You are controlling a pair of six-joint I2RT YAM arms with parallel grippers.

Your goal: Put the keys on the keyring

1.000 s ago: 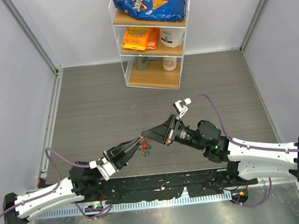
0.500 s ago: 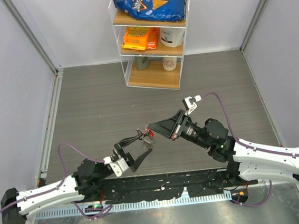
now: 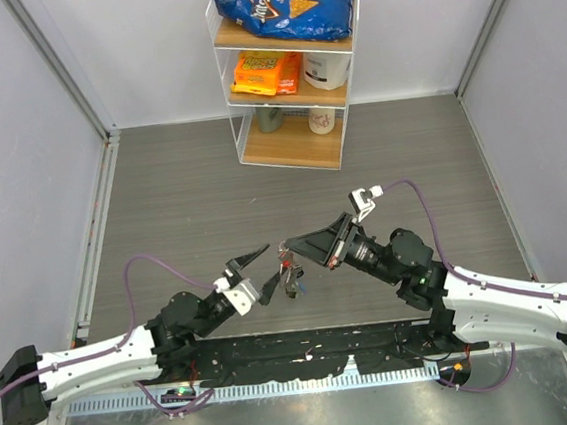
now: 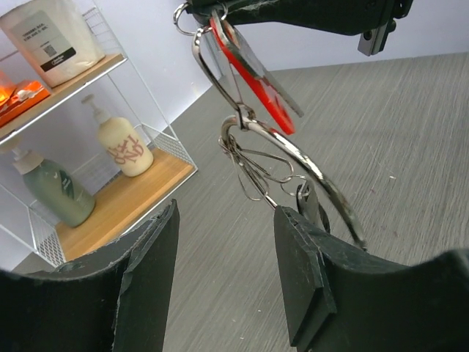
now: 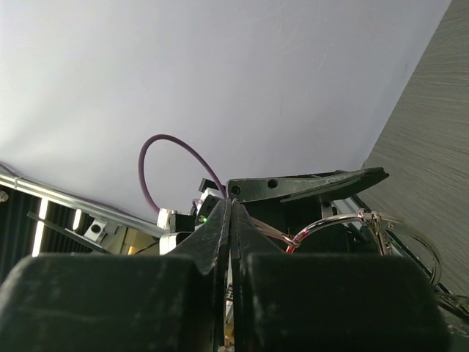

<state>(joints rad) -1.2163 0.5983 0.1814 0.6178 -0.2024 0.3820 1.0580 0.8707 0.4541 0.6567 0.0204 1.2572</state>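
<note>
The left fingers [image 4: 150, 286] are matte black wedges with rough, worn edges. They stand wide apart and hold nothing, just left of the hanging bunch in the top view [image 3: 252, 256]. Behind them in the left wrist view is a wire-and-clear-panel shelf [image 4: 165, 139] with pale wooden boards. It carries two pump bottles, one cream [image 4: 124, 147] and one dull green [image 4: 62, 194].

The keyring [image 4: 297, 149] is a thick, round, polished silver wire ring, bright where it catches the light. It hangs tilted in the air between the two arms, above the grey, fine-grained bench [image 3: 181, 192]. Thinner silver wire loops are threaded through it near its top. A red key [image 4: 256, 84] hangs above it, with a flat glossy red plastic head and a grey metal blade beside it, slanting down to the right. From the top view the bunch [image 3: 288, 272] is a small dangling cluster of silver and red, too small there to make out the pieces.

The right fingers [image 3: 302, 244] are pressed tight together with no gap showing. They pinch the top of the bunch, so the keyring hangs from them. In the right wrist view the silver arc [image 5: 344, 218] curves out just beyond the closed black tips [image 5: 231, 220], with a glint of red at its base.
</note>
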